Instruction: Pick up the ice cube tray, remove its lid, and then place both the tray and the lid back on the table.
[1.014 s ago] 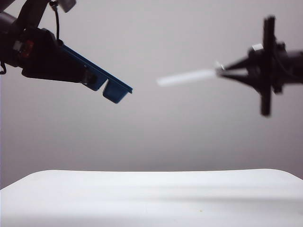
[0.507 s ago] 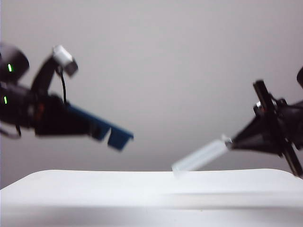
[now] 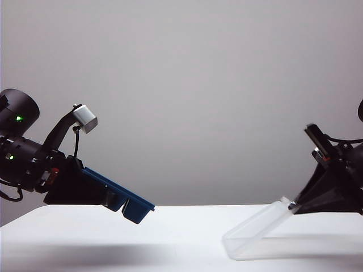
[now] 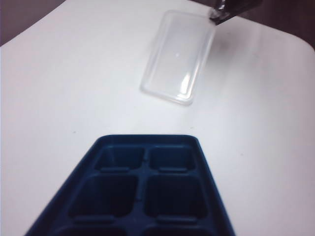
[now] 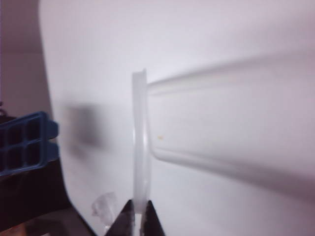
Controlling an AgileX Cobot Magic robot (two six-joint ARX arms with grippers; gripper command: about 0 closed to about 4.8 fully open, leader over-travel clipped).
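Soft, even light fills the room. The broad white table (image 3: 170,238) glares nearly blown out, and faint grey shadows lie under both arms. The exterior view is sharp. The right wrist view is hazy, the thin clear plastic lid (image 5: 140,142) blurring up close.

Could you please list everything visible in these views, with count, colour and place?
ice cube tray: one, dark navy blue, held tilted above the table's left side.
lid: one, clear frosted, tilted, far edge low near the table on the right.
table: one, white, under both arms.
left gripper: one, black, on the left, holding the ice cube tray.
right gripper: one, black, on the right, shut on the lid's edge.
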